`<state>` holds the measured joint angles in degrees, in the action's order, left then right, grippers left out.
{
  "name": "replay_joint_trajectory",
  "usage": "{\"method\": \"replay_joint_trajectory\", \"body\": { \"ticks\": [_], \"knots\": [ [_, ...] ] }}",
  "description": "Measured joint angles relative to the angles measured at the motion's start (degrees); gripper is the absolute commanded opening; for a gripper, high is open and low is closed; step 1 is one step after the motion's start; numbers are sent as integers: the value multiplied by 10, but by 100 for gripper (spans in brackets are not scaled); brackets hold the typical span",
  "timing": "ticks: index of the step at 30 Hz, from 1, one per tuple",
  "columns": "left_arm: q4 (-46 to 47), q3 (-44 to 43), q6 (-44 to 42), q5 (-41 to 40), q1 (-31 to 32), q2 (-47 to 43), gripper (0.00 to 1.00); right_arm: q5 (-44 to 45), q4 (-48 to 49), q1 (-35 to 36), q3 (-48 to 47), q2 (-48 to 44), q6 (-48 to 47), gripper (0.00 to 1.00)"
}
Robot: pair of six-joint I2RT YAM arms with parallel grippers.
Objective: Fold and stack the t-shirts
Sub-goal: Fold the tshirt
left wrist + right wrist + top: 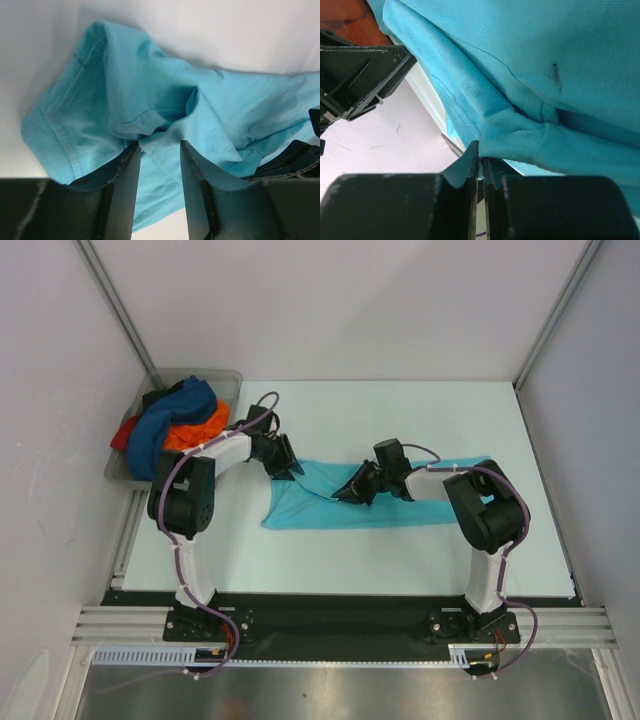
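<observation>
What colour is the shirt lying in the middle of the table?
Turquoise. The t-shirt shows best in the left wrist view.

A spread t-shirt lies on the bench. Behind-left of it, a tray holds heaped t-shirts. The left tool is at its left end, the right tool at its middle.

Top view. Desk: white, flat, filling the middle of the field. Grey plastic tray: at 10 o'clock, on the desk's far left corner, beside the left wall. Two slanted metal posts: at 11 and 1 o'clock. Black base plate: along the desk's near edge at 6 o'clock, with a brushed metal sheet below it.
</observation>
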<state>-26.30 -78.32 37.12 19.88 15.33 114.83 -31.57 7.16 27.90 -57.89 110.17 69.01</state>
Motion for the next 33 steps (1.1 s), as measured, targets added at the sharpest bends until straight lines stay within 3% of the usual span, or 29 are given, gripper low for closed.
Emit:
{"method": "replay_joint_trajectory", "body": {
  "ticks": [6,12,19,25,33],
  "knots": [
    [-15,0,-2,-7,5,-17,52,-5,0,-5,0,0,0,0],
    [-44,0,-20,-34,6,-38,44,-9,-1,-12,3,-6,-1,0],
    [-60,-16,-69,-42,9,-69,45,-17,-22,-24,9,-23,-14,0],
    [-73,-76,-97,-21,9,-44,43,-24,-31,-31,9,-28,-27,0],
    [-92,-79,-108,-16,13,-3,40,-30,-34,-37,17,-28,-33,0]
  ]
}}
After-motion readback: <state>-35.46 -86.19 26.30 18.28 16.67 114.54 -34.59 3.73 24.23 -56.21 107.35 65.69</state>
